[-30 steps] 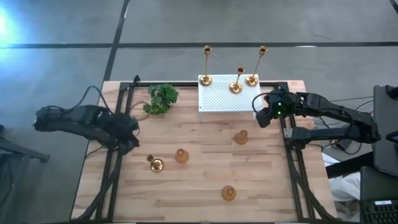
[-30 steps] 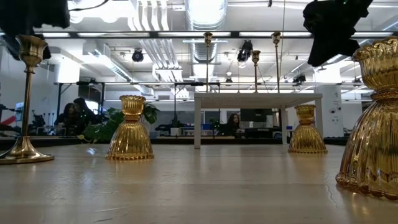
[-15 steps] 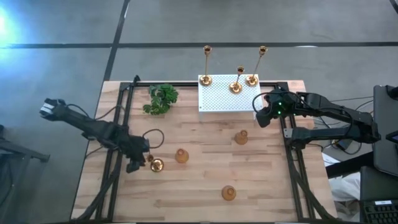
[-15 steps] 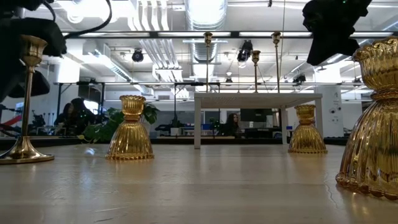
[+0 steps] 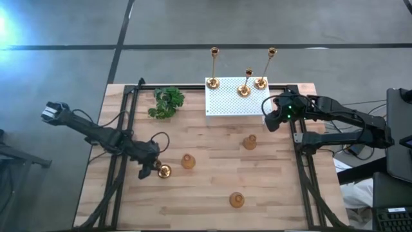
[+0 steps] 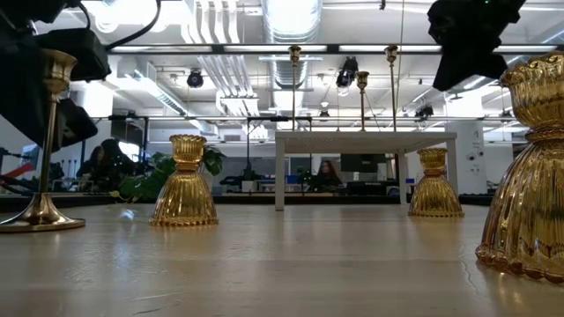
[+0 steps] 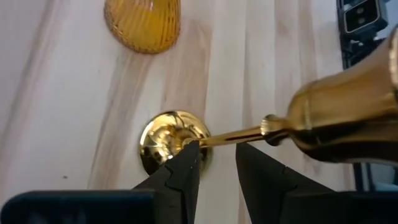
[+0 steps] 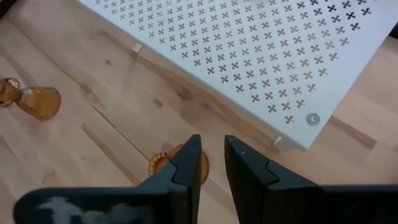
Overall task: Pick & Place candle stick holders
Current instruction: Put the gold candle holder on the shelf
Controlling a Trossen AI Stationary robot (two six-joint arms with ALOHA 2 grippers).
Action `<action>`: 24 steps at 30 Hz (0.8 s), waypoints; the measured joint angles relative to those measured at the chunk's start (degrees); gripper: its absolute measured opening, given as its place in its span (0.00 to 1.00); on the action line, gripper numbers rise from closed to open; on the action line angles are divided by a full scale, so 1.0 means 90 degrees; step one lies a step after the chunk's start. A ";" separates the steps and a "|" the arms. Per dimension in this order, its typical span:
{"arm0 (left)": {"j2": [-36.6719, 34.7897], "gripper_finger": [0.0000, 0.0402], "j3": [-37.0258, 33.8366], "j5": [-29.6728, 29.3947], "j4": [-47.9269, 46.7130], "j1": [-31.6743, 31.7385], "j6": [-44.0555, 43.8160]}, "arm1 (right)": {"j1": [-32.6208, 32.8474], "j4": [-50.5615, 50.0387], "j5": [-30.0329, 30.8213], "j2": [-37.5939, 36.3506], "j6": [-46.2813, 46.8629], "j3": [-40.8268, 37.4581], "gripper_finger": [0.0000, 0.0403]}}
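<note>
In the high view, three thin-stemmed candle stick holders (image 5: pixel 243 82) were seen standing on the white perforated box (image 5: pixel 235 98) at the table's (image 5: pixel 212 193) far edge, beside a green plant (image 5: pixel 167 102). Three squat bulb-shaped holders (image 5: pixel 187 161) were spread over the table. The left tool (image 5: pixel 149 169) was placed at the fourth thin-stemmed holder (image 5: pixel 163 171); the right tool (image 5: pixel 270 122) was held beside the box.

In the low view, the thin-stemmed holder was shown upright on the table, the left tool behind its stem.

In the left wrist view, the fingers (image 7: pixel 186 168) were seen parted on either side of the stem, not clamped.

In the right wrist view, the fingers (image 8: pixel 186 163) were narrowly parted, grasping nothing, above a squat holder (image 8: pixel 163 163).
</note>
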 joint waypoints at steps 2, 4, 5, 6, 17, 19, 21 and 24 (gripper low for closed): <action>0.0003 0.27 0.0000 -0.0103 0.0007 0.0000 0.0065 | 0.0000 0.0055 0.0000 0.0000 -0.0040 0.0000 0.16; 0.0003 0.27 0.0000 -0.0120 0.0015 0.0000 0.0066 | 0.0000 0.0060 0.0000 0.0000 -0.0045 0.0002 0.16; 0.0003 0.27 -0.0002 -0.0120 0.0038 0.0000 0.0065 | 0.0000 0.0060 0.0000 0.0000 -0.0045 0.0002 0.17; 0.0003 0.27 -0.0002 -0.0119 0.0090 0.0000 0.0067 | 0.0000 0.0060 0.0000 0.0000 -0.0047 0.0002 0.17; 0.0013 0.26 -0.0002 -0.0078 0.0608 0.0000 0.0235 | 0.0000 0.0055 0.0000 0.0000 -0.0054 0.0002 0.19; 0.0023 0.24 -0.0002 -0.0128 0.0611 0.0000 0.0260 | 0.0000 0.0055 0.0000 0.0000 -0.0054 0.0002 0.18; 0.0053 0.15 -0.0002 -0.0142 0.0611 0.0002 0.0308 | 0.0000 0.0055 0.0000 0.0000 -0.0052 0.0002 0.16; 0.0112 0.03 -0.0002 -0.0207 0.0645 0.0002 0.0330 | 0.0000 0.0057 0.0000 0.0000 -0.0052 0.0002 0.15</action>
